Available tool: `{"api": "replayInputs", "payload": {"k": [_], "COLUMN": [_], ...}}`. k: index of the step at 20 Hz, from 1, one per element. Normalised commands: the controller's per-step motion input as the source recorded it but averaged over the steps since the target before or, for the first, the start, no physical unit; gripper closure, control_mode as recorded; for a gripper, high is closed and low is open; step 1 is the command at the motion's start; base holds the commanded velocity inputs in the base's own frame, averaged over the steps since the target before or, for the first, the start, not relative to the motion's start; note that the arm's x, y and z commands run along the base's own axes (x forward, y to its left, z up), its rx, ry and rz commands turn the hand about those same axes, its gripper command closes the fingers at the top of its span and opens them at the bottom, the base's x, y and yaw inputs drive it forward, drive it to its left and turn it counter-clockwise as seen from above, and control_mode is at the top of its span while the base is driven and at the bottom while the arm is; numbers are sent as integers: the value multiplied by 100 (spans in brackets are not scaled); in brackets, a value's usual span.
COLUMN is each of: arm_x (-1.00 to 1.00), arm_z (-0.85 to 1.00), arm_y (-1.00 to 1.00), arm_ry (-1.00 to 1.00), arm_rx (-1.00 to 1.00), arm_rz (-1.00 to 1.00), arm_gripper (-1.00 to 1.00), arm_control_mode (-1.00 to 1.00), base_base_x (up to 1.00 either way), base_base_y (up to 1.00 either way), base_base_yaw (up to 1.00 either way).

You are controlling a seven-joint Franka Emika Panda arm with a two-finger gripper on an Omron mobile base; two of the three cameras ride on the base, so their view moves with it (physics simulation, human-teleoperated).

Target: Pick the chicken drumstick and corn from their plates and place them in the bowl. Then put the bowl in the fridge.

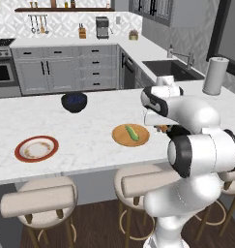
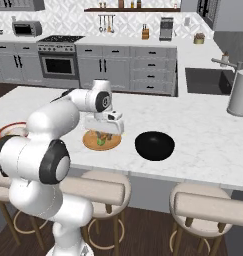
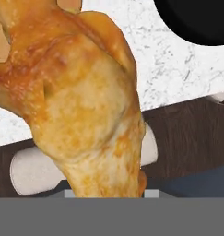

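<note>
Gripper [image 2: 104,135] is partly closed on the chicken drumstick [image 3: 81,106], a golden-brown lumpy piece, held just above the wooden plate [image 1: 120,137] with the green corn [image 1: 132,132]. Red-rimmed plate [image 1: 36,148] lies at 9 o'clock. Hand view shows the dark bowl [image 3: 196,20] at 1 o'clock.

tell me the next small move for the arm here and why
Probably carry the chicken drumstick sideways toward the bowl and stop above it. The hand view shows the drumstick held close in the gripper, off the counter, with the bowl's dark rim at the upper right. In the right base view the gripper hangs over the wooden plate, where the corn lies.
</note>
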Motion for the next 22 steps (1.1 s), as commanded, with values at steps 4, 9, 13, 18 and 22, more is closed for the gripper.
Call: {"api": "replayInputs", "payload": {"k": [4, 9, 13, 18, 22], "arm_x": [22, 15, 42, 80, 80], "arm_z": [-29, -29, -15, -1, -20], "arm_y": [-100, -100, -98, -35, -3], "arm_ry": [0, 0, 0, 2, 2], "arm_rx": [-2, 9, 14, 5, 0], "arm_rz": [-2, 0, 0, 0, 0], "arm_gripper": [100, 100, 100, 100, 100], "arm_control_mode": [-100, -100, -100, -100, -100], "base_base_x": [0, 0, 0, 0, 0], "base_base_y": [0, 0, 0, 0, 0], "base_base_yaw": [0, 0, 0, 0, 0]}}
